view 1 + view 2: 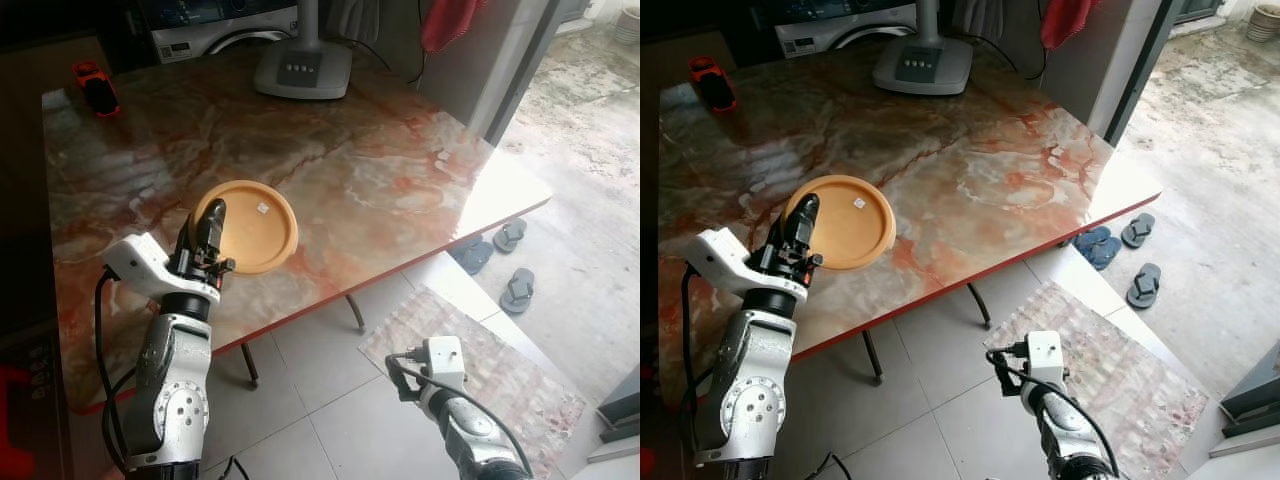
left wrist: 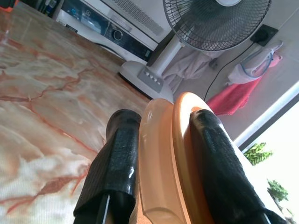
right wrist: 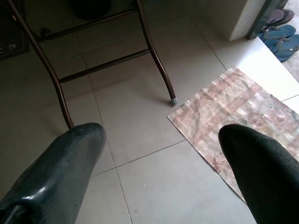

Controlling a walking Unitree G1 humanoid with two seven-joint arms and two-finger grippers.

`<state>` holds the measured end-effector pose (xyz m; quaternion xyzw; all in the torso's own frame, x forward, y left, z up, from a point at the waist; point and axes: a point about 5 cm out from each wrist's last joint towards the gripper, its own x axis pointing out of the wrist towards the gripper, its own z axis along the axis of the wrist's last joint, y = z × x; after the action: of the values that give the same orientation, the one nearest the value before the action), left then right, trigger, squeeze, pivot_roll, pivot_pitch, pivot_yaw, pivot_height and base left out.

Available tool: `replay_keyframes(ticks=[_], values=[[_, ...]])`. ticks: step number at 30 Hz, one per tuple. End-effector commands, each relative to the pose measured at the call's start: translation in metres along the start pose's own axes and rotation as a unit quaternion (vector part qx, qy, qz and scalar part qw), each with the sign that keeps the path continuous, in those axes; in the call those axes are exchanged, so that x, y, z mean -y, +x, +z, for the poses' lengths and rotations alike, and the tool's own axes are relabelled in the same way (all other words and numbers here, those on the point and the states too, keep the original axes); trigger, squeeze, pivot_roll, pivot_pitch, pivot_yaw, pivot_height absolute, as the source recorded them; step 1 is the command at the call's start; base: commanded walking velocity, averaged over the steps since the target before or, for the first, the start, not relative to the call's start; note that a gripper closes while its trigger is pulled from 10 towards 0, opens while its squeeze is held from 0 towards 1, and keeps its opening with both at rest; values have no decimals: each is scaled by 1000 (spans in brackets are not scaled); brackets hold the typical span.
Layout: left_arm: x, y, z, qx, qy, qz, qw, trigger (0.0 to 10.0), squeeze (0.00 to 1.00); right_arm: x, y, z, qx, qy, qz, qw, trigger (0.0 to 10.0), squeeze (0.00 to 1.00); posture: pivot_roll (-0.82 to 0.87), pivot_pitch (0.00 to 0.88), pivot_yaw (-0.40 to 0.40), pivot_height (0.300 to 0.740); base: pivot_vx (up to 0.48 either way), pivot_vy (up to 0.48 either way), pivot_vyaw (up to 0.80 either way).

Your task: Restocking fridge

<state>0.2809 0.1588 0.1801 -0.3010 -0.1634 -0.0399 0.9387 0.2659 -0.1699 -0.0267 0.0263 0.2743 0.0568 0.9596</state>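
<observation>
The left end effector [image 1: 212, 228] is clenched on the rim of the orange plate [image 1: 255, 222] at its nine o'clock, near the bench [image 1: 380, 170] edge. Lift level, avoiding tilt. The right end effector [image 3: 163, 154] hangs released.

A: What colour is the plate [image 1: 250, 226] showing?
B: It is showing plain orange, with a small white sticker [image 1: 262, 208] on it.
A: And the table [image 1: 370, 170]?
B: It is wearing a marbled pattern of red, cream and brown veins, with a red edge.
A: The fingers [image 2: 117, 163]?
B: They are showing black, on silver arms.
A: Anything else?
B: A red toy car [image 1: 96, 87] is sitting at the far left, a white fan base [image 1: 303, 70] far behind, blue-grey sandals [image 1: 502, 258] at the right, and a mat [image 3: 233, 112] is showing mottled pink and beige.
</observation>
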Motion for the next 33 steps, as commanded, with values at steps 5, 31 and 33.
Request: replay_keyframes(ticks=[5, 31, 33], values=[[6, 3, 5, 9, 1, -6, 1000, 10000, 0, 6, -9, -25, -50, 13, -21, 998, 10000, 0, 38, 95, -23, 740, 0, 0, 0], [9, 8, 5, 8, -6, -12, 1000, 10000, 0, 7, -20, -53, -113, 5, -30, 993, 10000, 0, 39, 71, -17, 740, 0, 0, -697], [10, 8, 5, 8, -6, -12, 1000, 10000, 0, 7, -20, -53, -113, 4, -30, 993, 10000, 0, 38, 80, -18, 740, 0, 0, -788]])
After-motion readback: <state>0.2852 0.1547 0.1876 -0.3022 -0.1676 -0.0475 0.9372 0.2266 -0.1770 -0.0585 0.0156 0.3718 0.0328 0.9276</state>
